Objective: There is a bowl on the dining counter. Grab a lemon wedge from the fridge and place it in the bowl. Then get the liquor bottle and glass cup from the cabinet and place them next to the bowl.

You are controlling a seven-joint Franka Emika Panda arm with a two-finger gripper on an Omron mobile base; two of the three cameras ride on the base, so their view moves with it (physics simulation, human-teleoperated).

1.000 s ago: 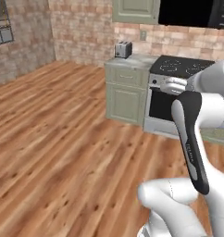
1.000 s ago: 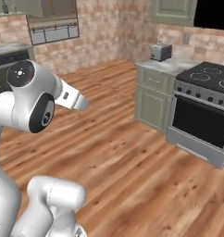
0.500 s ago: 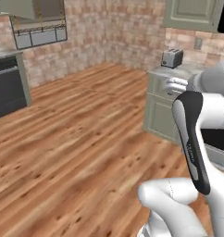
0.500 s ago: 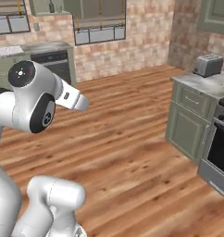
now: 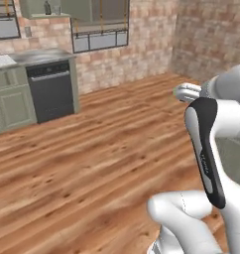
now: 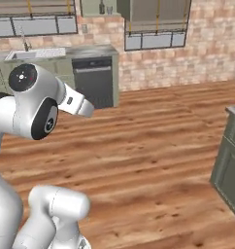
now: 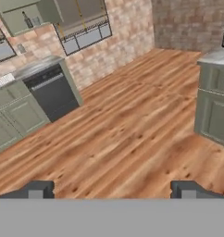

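Hanging wide apart over bare wood floor (image 7: 118, 139), the gripper (image 7: 112, 189) holds nothing. Ahead and to its left stands a dishwasher (image 7: 53, 92); to its right, a green cabinet (image 7: 215, 111), which the left base view partly shows. A sink (image 6: 34, 52) appears in the right base view. Bowl and lemon cannot be placed.

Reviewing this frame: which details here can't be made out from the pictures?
- Small items beside the bottle on the open shelf, right base view: too small to identify.
- Green cabinet, right base view: cut off by the right edge.
- Gripper, hand view: fingertips wide apart, nothing between them.
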